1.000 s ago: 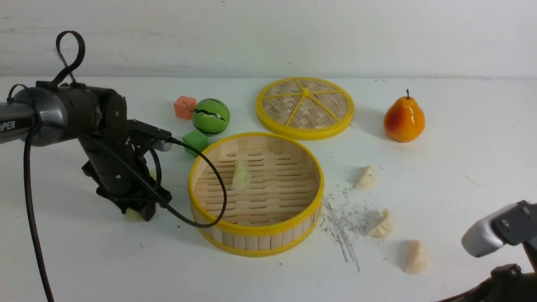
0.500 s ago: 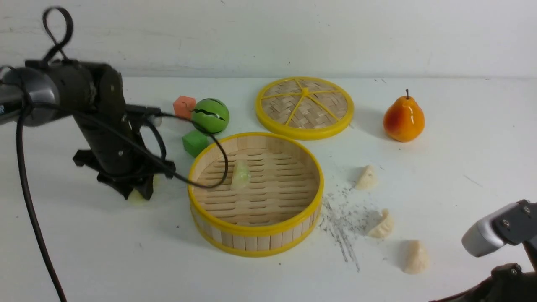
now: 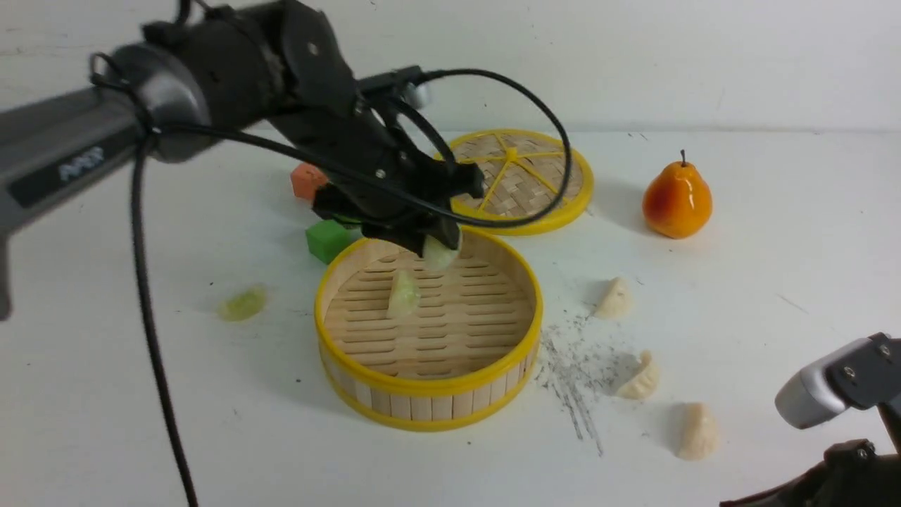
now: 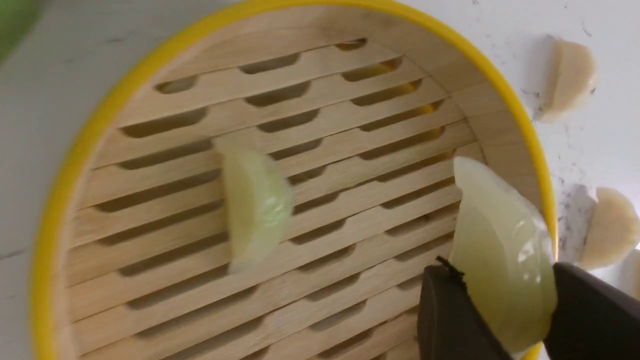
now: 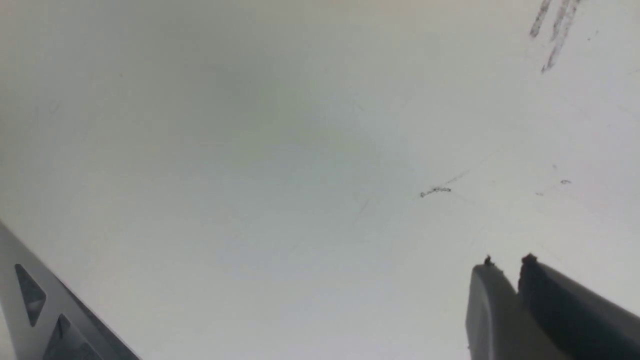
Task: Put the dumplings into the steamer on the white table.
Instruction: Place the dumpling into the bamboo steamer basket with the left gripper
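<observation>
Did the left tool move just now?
Yes. The left tool, holding a pale green dumpling, went from beside the round bamboo steamer to over its far rim.

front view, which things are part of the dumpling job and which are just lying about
In the job: steamer; held green dumpling in left gripper; settled green dumpling inside; loose green dumpling on white table; three cream dumplings.
Lying about: woven lid; pear; orange cube; green cube.
</observation>
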### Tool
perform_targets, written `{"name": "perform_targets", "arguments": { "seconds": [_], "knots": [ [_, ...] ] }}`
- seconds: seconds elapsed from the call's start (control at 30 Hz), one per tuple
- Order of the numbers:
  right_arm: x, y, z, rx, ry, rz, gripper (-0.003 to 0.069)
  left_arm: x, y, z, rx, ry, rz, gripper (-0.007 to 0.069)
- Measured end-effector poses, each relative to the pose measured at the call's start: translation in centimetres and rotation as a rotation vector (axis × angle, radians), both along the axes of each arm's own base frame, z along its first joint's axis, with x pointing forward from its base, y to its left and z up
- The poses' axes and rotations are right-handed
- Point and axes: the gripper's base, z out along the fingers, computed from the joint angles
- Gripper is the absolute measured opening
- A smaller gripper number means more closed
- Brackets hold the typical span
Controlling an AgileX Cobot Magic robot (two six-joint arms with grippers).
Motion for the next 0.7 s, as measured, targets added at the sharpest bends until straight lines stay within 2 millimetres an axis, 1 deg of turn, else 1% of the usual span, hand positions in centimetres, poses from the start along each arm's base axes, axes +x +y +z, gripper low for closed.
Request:
{"name": "perform_targets", "arguments": {
  "seconds": [0.07,0.1,0.13,0.2,0.3,0.47,0.7],
  "knots": [
    [0.0,0.0,0.0,0.0,0.0,0.0,0.0084,0.5,-1.3,-1.9,-0.003,0.001,0.016,0.0236],
    [0.0,0.0,0.0,0.0,0.0,0.0,0.0085,0.6,-1.4,-2.1,-0.003,0.001,0.018,0.0236],
    [0.0,0.0,0.0,0.0,0.0,0.0,0.0086,1.0,-2.0,-3.4,-0.005,0.003,0.036,0.0236],
    [0.0,0.0,0.0,0.0,0.0,0.0,0.0087,1.6,-2.2,-5.0,-0.001,0.017,0.065,0.0236],
    [0.0,0.0,0.0,-0.001,-0.001,0.002,0.0092,1.9,-2.2,-6.1,0.009,0.035,0.107,0.0233],
    [0.0,0.0,0.0,-0.001,0.002,0.005,0.0095,2.4,-1.6,-6.3,0.046,0.015,0.173,0.0233],
    [0.0,0.0,0.0,-0.001,0.002,0.005,0.0095,2.6,-1.4,-6.3,0.058,-0.003,0.201,0.0235]
  ]
}}
